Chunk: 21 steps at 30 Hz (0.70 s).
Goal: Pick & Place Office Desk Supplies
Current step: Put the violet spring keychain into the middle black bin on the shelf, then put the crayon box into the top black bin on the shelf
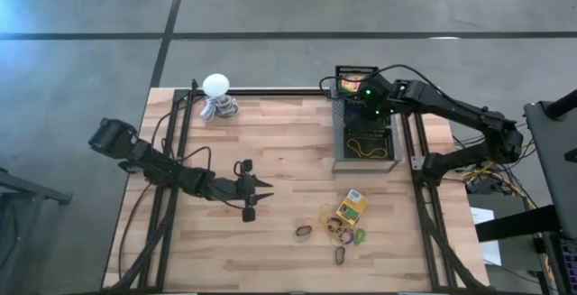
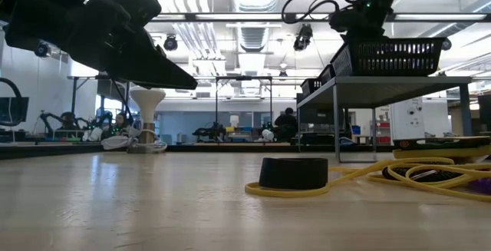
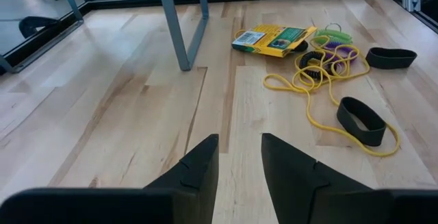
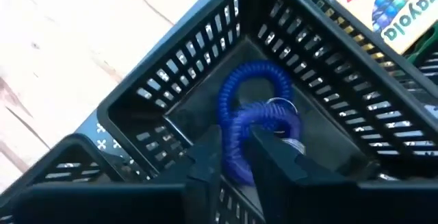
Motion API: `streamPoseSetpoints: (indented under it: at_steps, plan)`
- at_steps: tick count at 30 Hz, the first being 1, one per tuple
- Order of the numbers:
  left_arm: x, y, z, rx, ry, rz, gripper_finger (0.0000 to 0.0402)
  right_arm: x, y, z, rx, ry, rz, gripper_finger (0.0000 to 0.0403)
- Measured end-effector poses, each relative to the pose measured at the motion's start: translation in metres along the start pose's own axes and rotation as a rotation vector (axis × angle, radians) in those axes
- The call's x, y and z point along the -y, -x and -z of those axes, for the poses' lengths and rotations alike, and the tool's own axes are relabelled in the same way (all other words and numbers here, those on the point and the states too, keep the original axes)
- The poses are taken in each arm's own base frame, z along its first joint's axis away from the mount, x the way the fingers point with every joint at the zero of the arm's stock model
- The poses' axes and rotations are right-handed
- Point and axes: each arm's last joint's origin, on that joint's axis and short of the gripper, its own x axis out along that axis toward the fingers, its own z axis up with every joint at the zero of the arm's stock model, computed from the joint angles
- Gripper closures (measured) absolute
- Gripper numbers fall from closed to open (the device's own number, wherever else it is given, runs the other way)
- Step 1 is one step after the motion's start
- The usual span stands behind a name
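right gripper [image 4: 236, 157] over a black basket [image 4: 171, 94], jaws opening at the blue coil ring [image 4: 256, 114] inside it (springy, light, take it by the loop) | left gripper [image 3: 239, 162] parted, empty | crayon box [image 3: 274, 39] on table

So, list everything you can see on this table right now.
Table: one, light wood.
Mesh baskets: three, black, back right of the table.
Coil rings: two, blue and purple, inside a basket compartment.
Crayon box: one, yellow and green, front right of the table.
Second crayon box: one, in the neighbouring basket compartment.
Rubber bands: several, yellow, tangled beside the table's crayon box.
Black loops: at least two, among the bands.
Ball-topped object: one, white, back left.
Left gripper: open, empty, mid-table.
Right gripper: at the blue ring.
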Motion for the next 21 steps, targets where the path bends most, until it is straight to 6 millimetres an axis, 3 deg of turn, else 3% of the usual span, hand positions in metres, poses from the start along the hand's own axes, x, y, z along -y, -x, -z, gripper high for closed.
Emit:
streamPoseSetpoints:
  at_steps: [6,10,16,21]
  plan:
    - [0.0,0.0,0.0,0.0,0.0,0.0,0.0287,0.0,0.012,-0.008,0.077,0.015,0.055,0.0257]
    - [0.0,0.0,0.0,0.0,0.0,0.0,0.0287,-0.009,0.028,-0.007,0.193,0.039,0.082,0.0237]
    - [0.0,0.0,0.0,0.0,0.0,0.0,0.0287,-0.066,0.056,0.021,0.39,0.199,-0.062,0.0242]
    - [0.0,0.0,0.0,-0.001,0.016,0.001,0.0287,-0.135,0.071,0.078,0.574,0.376,-0.228,0.0257]
